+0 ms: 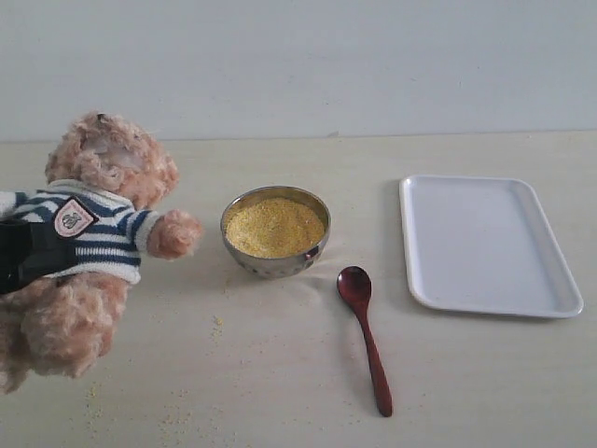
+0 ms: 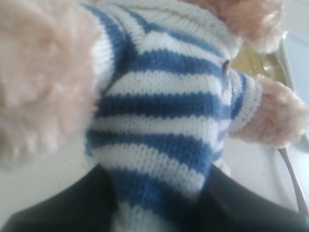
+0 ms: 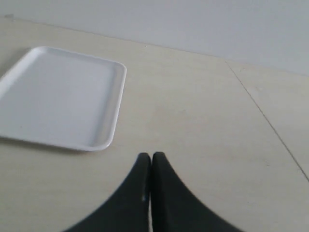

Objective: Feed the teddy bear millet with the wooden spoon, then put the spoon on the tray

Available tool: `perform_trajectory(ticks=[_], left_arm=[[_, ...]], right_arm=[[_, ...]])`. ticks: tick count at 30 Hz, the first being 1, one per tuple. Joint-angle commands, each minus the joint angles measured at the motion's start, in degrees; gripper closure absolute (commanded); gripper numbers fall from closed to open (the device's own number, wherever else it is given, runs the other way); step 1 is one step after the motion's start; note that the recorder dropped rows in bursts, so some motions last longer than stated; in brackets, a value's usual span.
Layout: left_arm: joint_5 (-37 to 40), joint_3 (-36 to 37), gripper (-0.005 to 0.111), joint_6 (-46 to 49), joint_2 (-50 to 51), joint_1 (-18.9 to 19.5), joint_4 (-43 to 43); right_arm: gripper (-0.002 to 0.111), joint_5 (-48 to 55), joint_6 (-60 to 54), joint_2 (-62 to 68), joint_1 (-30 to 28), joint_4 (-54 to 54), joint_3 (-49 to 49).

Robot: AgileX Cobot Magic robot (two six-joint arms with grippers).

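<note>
At the lower centre of the exterior view, the wooden spoon (image 1: 366, 347) lies on the table (image 1: 280, 392), held by neither gripper. Its oval end is nearest the metal bowl (image 1: 280, 266) of millet (image 1: 274, 227) mid-frame. At left, the left gripper (image 2: 157, 171) pinches the teddy bear (image 1: 93, 233) by its striped torso. The right gripper (image 3: 151, 162), pressed together and empty, sits short of the tray (image 1: 485, 245) at right.

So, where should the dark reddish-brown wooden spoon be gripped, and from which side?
Grip the dark reddish-brown wooden spoon at mid-handle, from straight above, closing across it. It lies flat on the beige table, handle slim and straight, oval end close to the round metal bowl.
</note>
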Motion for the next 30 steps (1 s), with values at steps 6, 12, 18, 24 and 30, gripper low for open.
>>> perform_trajectory(ticks=[6,12,18,24,30], left_arm=[[1.4,3.5,0.102,11.9,-0.7,0.1,-9.5],[1.6,3.8,0.102,13.6,-0.7,0.1,-10.0],[1.6,3.8,0.102,14.5,-0.7,0.1,-10.0],[1.6,3.8,0.102,15.7,-0.7,0.1,-10.3],[1.7,3.8,0.102,15.7,-0.7,0.1,-10.3]], right_arm=[[0.109,-7.1,0.4,-0.3,-0.2,4.9,0.2],[0.109,-16.3,16.8,-0.3,-0.2,39.7,0.2],[0.109,-29.9,17.7,-0.3,-0.2,48.2,0.2],[0.109,-54.0,48.5,3.3,-0.2,22.0,-4.3],[0.109,-56.5,58.7,31.3,-0.2,-28.8,-20.8]])
